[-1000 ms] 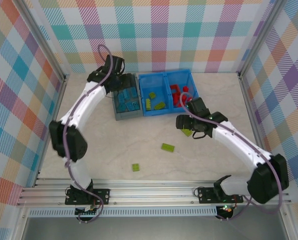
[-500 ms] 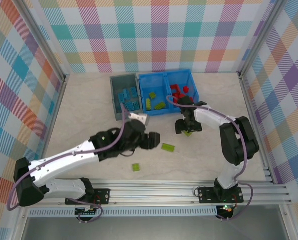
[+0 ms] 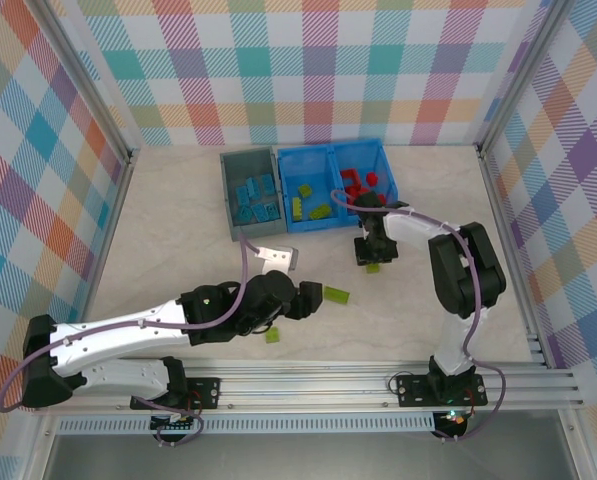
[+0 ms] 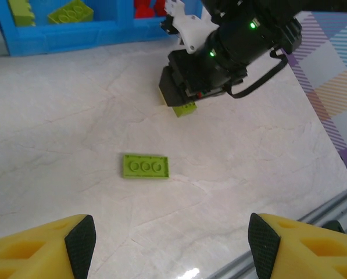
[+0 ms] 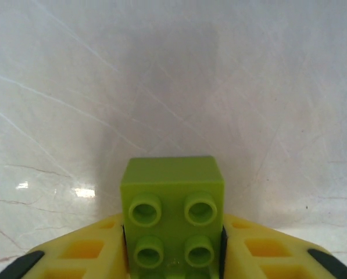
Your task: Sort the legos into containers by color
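My right gripper (image 5: 173,258) is shut on a lime green 2x2 lego (image 5: 173,203), its yellow fingers (image 5: 86,250) pressed to both sides; the brick is down at the table. From above, this gripper (image 3: 372,257) stands just in front of the blue bin (image 3: 332,150), the brick (image 3: 373,267) peeking out under it. My left gripper (image 4: 171,244) hangs open over bare table, short of a flat lime green plate (image 4: 145,166). From above, it (image 3: 313,297) sits just left of that plate (image 3: 336,295). Another small green lego (image 3: 272,335) lies near the front rail.
The grey bin (image 3: 226,195) holds light blue legos. The blue bin's left compartment holds green legos (image 3: 308,200), its right one red legos (image 3: 358,180). The right arm's black wrist (image 4: 231,46) looms beyond the plate. An aluminium rail (image 3: 308,370) borders the front edge.
My left arm swung from the grey bin down to the front of the table beside the flat green plate. My right gripper dropped over the green 2x2 lego and closed on it.
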Controlling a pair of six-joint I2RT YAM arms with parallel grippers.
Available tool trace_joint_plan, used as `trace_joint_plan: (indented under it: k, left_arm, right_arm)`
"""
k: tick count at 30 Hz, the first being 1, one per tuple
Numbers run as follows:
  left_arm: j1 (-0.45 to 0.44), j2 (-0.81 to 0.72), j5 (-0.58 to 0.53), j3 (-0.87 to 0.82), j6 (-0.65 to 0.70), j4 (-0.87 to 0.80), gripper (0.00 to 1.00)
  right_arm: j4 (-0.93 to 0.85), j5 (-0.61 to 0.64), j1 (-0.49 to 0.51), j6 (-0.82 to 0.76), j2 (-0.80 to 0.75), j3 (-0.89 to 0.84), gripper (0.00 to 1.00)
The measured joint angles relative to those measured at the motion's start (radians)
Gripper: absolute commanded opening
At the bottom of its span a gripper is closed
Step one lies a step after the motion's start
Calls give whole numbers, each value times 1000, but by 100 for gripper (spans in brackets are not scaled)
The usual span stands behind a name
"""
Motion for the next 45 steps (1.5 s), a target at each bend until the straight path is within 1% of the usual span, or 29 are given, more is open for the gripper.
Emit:
trace_joint_plan:
  k: [3,6,8,9,11,15,19,23,26,27,29,33,36,38,40,42,45]
  left_arm:
    - [-2,-21,-53,21,-3,-56,79]
    - [3,-40,-96,75,10,-114,82]
    - [28,-43,-96,126,31,-138,83]
    - [45,-42,-87,147,40,-143,83]
    - [107,-26,-61,205,63,-159,83]
    - [251,28,26,289,95,-172,83]
    - [384,62,118,298,110,-164,83]
    - [440,80,175,301,126,-163,83]
    - [445,90,201,301,133,-164,83]
    - [445,92,210,301,133,-164,83]
    - [445,92,219,299,132,-164,82]
    - [445,86,230,274,132,-158,82]
    - [445,79,239,252,131,-158,82]
    - [445,72,241,232,128,-158,82]
    - [445,64,241,211,125,-158,81]
    - [445,60,243,191,120,-161,80]
    - [445,52,249,161,105,-167,78]
  right_arm:
    - [2,5,17,9,-58,-31,33]
    - [-30,12,76,32,-165,-29,33]
    - [-72,12,135,58,-219,30,33]
    - [-87,13,156,68,-224,70,34]
    - [-115,18,204,95,-198,194,34]
    - [-177,71,251,142,-42,481,34]
    - [-264,156,256,188,198,781,34]
    - [-364,238,249,222,440,1073,34]
    - [-428,268,238,250,589,1269,35]
    - [-441,272,233,257,622,1311,35]
    - [-451,272,219,269,665,1355,36]
    - [-445,248,195,272,695,1368,41]
    - [-433,212,179,266,710,1379,47]
    - [-423,191,175,264,718,1392,54]
    - [-422,172,176,266,719,1395,59]
    - [-423,159,179,272,719,1395,60]
    - [-423,146,186,272,718,1395,58]
